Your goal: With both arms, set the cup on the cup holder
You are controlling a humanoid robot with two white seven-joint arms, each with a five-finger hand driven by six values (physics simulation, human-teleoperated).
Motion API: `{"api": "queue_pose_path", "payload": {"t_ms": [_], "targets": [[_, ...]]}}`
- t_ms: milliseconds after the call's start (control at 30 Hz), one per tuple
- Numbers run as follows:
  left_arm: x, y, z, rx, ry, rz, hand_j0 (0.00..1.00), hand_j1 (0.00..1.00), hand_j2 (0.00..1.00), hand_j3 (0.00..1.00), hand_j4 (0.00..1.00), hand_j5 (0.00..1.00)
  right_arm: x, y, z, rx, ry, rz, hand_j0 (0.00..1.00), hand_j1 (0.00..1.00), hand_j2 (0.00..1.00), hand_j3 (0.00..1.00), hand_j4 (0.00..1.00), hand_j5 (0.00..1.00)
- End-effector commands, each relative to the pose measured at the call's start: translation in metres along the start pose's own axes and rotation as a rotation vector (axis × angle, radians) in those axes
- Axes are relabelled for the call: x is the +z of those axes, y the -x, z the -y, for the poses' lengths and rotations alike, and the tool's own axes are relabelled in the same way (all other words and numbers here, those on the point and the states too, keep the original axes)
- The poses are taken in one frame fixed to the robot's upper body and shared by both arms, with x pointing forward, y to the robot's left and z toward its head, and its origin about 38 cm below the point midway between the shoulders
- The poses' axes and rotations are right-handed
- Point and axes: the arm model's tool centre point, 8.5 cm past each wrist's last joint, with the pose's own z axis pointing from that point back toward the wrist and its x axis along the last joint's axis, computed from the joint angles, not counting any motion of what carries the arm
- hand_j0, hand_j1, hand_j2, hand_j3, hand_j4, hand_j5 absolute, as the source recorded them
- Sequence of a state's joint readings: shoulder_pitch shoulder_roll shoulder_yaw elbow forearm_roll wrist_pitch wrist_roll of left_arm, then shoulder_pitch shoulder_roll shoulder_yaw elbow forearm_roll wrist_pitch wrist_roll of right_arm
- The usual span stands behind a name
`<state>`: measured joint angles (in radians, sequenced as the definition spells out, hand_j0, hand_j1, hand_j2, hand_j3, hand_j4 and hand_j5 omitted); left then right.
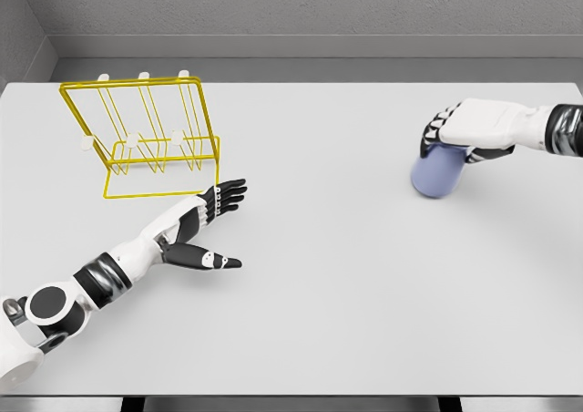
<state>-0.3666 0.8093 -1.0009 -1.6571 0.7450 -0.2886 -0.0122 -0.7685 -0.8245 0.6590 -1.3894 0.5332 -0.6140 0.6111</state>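
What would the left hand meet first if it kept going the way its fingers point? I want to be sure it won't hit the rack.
Probably nothing: the left hand points up-right, passing just right of the yellow rack, over bare table. Depth near the rack's corner is unclear.

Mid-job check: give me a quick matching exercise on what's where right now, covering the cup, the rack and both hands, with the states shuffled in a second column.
Column one:
1. cup
2. cup holder
3. left hand
4. right hand

Column two:
A. fingers spread, holding nothing, just beside the rack's front corner
B. yellow wire frame standing at the table's far left
C. blue, at the table's right side, gripped from above
D. curled over the top of the blue object

Pairs: 1-C, 2-B, 3-A, 4-D
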Motion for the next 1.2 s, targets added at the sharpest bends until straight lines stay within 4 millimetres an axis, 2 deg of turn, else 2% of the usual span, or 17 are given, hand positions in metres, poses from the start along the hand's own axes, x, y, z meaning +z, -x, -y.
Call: {"api": "queue_pose_path", "payload": {"t_ms": [0, 200, 233, 600, 833, 900, 1167], "targets": [[0.000, -0.001, 0.000, -0.001, 0.000, 0.002, 1.00, 1.00, 1.00, 1.00, 1.00, 1.00, 0.003, -0.008, 0.010, 0.033, 0.017, 0.017, 0.60, 0.60, 0.60, 0.60, 0.60, 0.60], [0.001, -0.002, -0.002, -0.004, -0.002, 0.005, 1.00, 1.00, 1.00, 1.00, 1.00, 1.00, 0.009, -0.040, 0.027, 0.137, 0.039, 0.080, 0.60, 0.60, 0.60, 0.60, 0.60, 0.60], [0.001, -0.002, -0.002, -0.004, -0.002, 0.005, 1.00, 1.00, 1.00, 1.00, 1.00, 1.00, 0.009, -0.044, 0.027, 0.142, 0.042, 0.090, 0.56, 0.56, 0.56, 0.56, 0.56, 0.56], [0.001, -0.003, -0.003, -0.008, -0.002, 0.007, 1.00, 1.00, 1.00, 1.00, 1.00, 1.00, 0.005, -0.090, 0.041, 0.234, 0.085, 0.192, 0.56, 0.56, 0.56, 0.56, 0.56, 0.56], [0.001, -0.004, -0.003, -0.009, -0.002, 0.007, 1.00, 1.00, 1.00, 1.00, 1.00, 1.00, -0.003, -0.099, 0.044, 0.230, 0.108, 0.219, 0.56, 0.56, 0.56, 0.56, 0.56, 0.56], [0.001, -0.004, -0.003, -0.009, -0.002, 0.007, 1.00, 1.00, 1.00, 1.00, 1.00, 1.00, -0.014, -0.108, 0.047, 0.225, 0.132, 0.246, 0.56, 0.56, 0.56, 0.56, 0.56, 0.56], [0.001, -0.003, -0.004, -0.010, -0.005, 0.006, 1.00, 1.00, 1.00, 1.00, 1.00, 1.00, -0.030, -0.125, 0.054, 0.211, 0.178, 0.297, 0.56, 0.56, 0.56, 0.56, 0.56, 0.56]]}}
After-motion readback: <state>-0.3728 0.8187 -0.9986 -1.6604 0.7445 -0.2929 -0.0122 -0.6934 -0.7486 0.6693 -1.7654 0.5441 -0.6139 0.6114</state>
